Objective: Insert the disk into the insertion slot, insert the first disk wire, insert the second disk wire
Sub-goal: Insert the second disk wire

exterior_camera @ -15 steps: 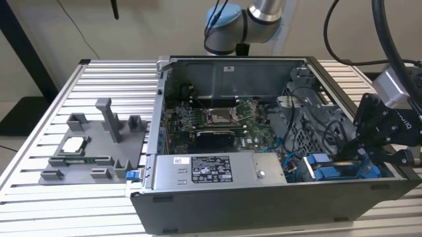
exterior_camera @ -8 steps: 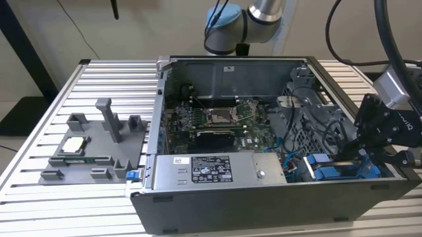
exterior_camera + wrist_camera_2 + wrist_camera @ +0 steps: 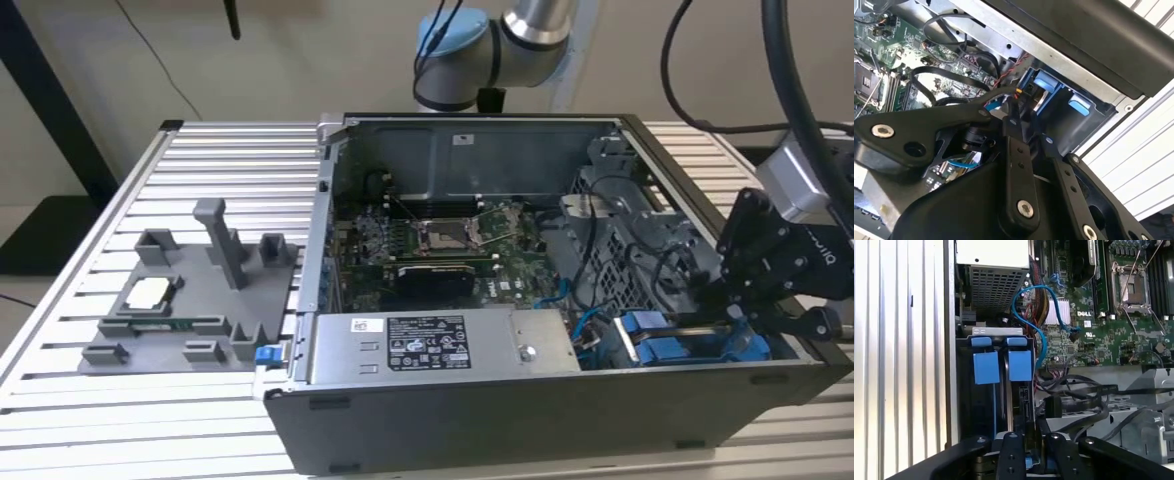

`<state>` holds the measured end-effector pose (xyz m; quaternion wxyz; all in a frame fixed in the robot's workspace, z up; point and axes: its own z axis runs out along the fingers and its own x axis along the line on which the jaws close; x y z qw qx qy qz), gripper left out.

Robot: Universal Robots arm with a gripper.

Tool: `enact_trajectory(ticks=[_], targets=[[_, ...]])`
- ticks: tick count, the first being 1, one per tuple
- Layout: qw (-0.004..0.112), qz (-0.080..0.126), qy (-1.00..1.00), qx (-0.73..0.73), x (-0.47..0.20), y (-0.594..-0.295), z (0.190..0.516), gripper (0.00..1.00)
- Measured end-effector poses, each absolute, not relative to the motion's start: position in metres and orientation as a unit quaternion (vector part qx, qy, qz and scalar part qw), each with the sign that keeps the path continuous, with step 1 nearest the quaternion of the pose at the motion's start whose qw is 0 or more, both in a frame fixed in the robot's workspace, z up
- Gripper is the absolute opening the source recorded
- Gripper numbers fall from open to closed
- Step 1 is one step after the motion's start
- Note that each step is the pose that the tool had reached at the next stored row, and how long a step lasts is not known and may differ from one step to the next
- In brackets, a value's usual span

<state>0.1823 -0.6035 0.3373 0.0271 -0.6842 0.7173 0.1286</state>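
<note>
1. Reaching into the open computer case (image 3: 441, 420), the tool (image 3: 1016, 107) sits at the slot (image 3: 966, 405) – its fingers (image 3: 1013, 120) pressed close together on a dark connector, though the grip itself is hard to tell.
2. Disk (image 3: 1019, 390) stands edge-on inside the slot, blue tabs up.
3. Case rests on the bench (image 3: 200, 160) – a grey tray (image 3: 174, 310) lies beside it.

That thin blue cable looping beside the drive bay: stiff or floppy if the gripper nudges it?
Probably floppy: the thin blue cable hangs in loose curves, so it would likely bend away. It looks light. It runs toward the green motherboard, so a hard push might strain its plug.
</note>
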Motion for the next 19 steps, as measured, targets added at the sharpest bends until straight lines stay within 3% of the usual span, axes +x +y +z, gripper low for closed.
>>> enact_trajectory(ticks=[19], targets=[[0.047, 0.149, 0.713, -0.683, 0.181, -0.604, 0.38, 0.24]])
